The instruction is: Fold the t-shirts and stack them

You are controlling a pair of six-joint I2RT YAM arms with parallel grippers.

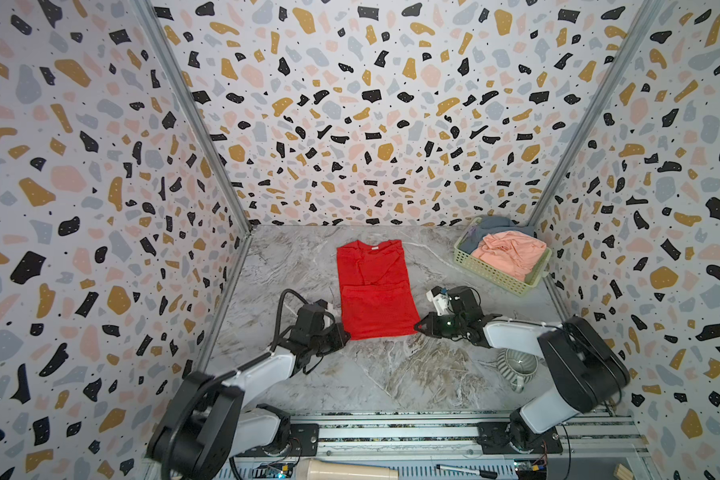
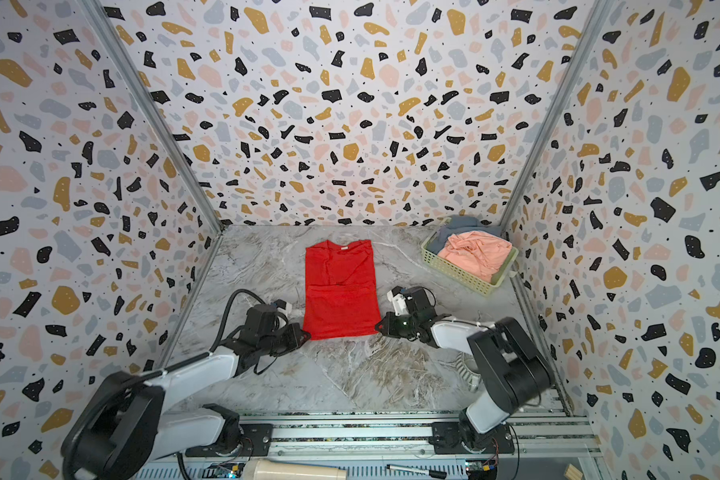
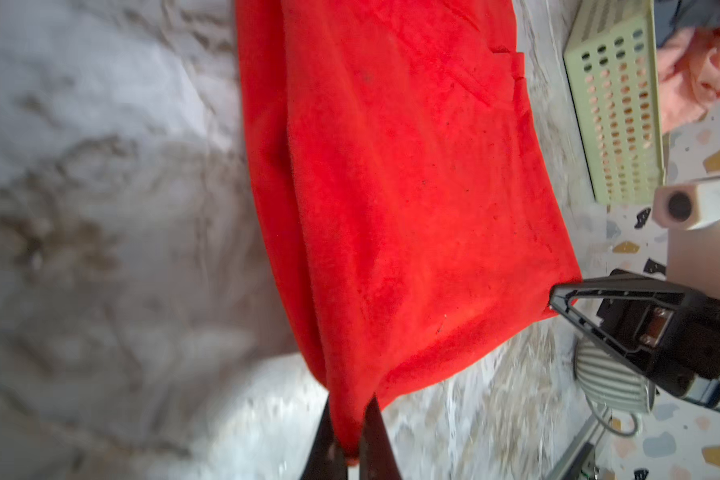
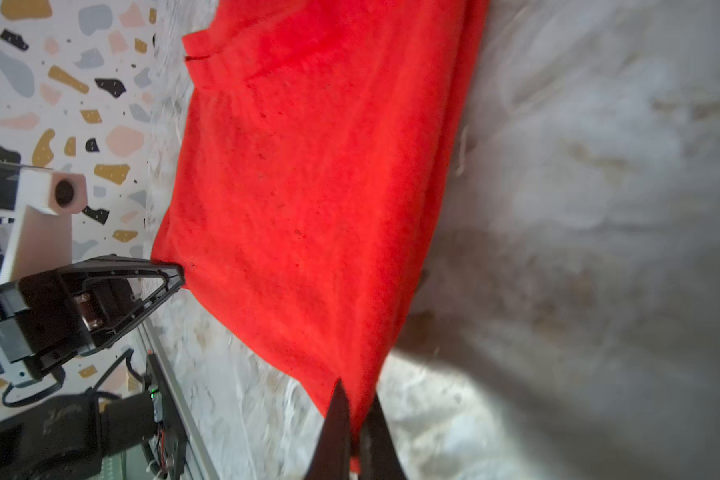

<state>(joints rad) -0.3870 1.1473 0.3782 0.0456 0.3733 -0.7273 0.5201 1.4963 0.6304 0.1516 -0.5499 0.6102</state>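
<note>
Terrazzo-print walls [image 1: 350,104] on three sides; grey marble tabletop [image 1: 391,374] below.

Red t-shirt [image 1: 375,291] lies flat mid-table as a narrow rectangle with its sides turned in. The long axis runs straight away from your arm bases toward the back wall. The collar is at the far end and a folded edge is at the near end, facing you.

Left gripper [image 1: 347,334] is at the near-left corner. In the left wrist view its jaws are pinched tight on a tuck of red cloth. Right gripper [image 1: 417,328] is at the near-right corner, and the right wrist view shows the same: jaws closed on the shirt corner. Both sit low at the table and level with each other, with the folded edge stretched between them.

What the next move turns on: the whole shirt lies beyond both grippers, along its own length. Neither arm is nearer; each has its own corner. My read is that you carry the folded edge up and forward along that axis toward the collar. Keep the two grippers abreast so the fold line falls square across the shirt.

Pale green basket [image 1: 495,274] sits in the far right corner, well apart from the red shirt. It holds the salmon-pink t-shirt [image 1: 508,249] crumpled on top and the grey-blue t-shirt [image 1: 491,224] behind it, both unfolded. Ribbed mug [image 1: 518,365] stands partly under your right arm, clear of the fold path.
</note>
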